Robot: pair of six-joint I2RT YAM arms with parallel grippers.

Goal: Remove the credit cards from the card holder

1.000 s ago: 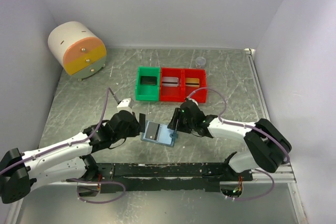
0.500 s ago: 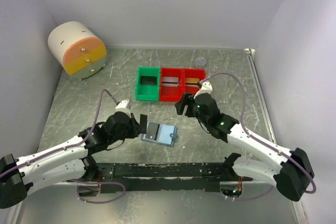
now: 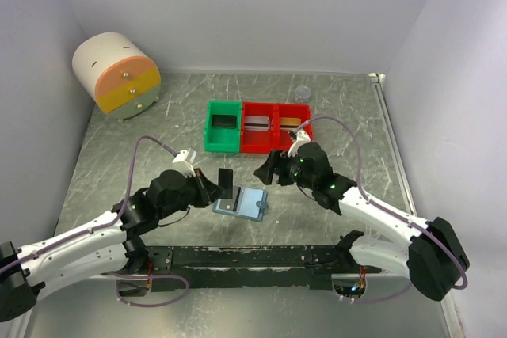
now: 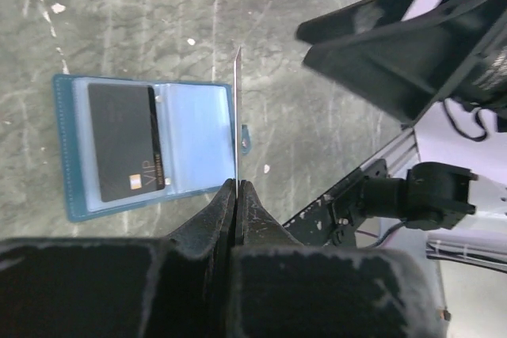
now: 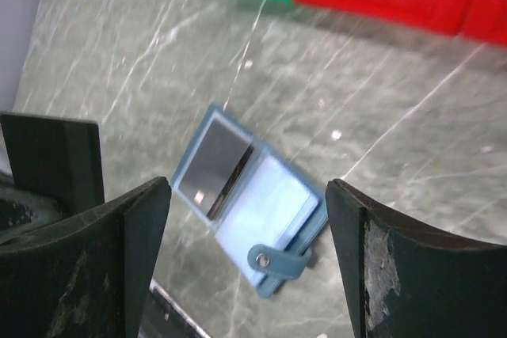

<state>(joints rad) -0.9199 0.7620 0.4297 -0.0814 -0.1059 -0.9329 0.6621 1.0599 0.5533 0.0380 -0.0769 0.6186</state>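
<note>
The blue-grey card holder [image 3: 242, 203] lies open on the table between my arms. A dark credit card [image 4: 123, 142] sits in its left pocket, and the snap tab [image 5: 277, 260] points to the right. My left gripper [image 4: 237, 189] is shut on another dark credit card [image 3: 226, 182], held upright on its edge just left of and above the holder. In the left wrist view that card [image 4: 237, 116] shows only as a thin line. Above the holder's right side hovers my right gripper [image 5: 247, 191], open, with nothing between its fingers.
Behind the holder stand a green bin [image 3: 223, 145] and two red bins [image 3: 273, 145], each with a card inside. A round cream and orange drawer unit [image 3: 116, 73] is at the back left. White walls close in the table.
My left gripper has drawn a dark card out of the holder and raised it upright. My right gripper has lifted off the holder's right panel, swung back and opened wider.
</note>
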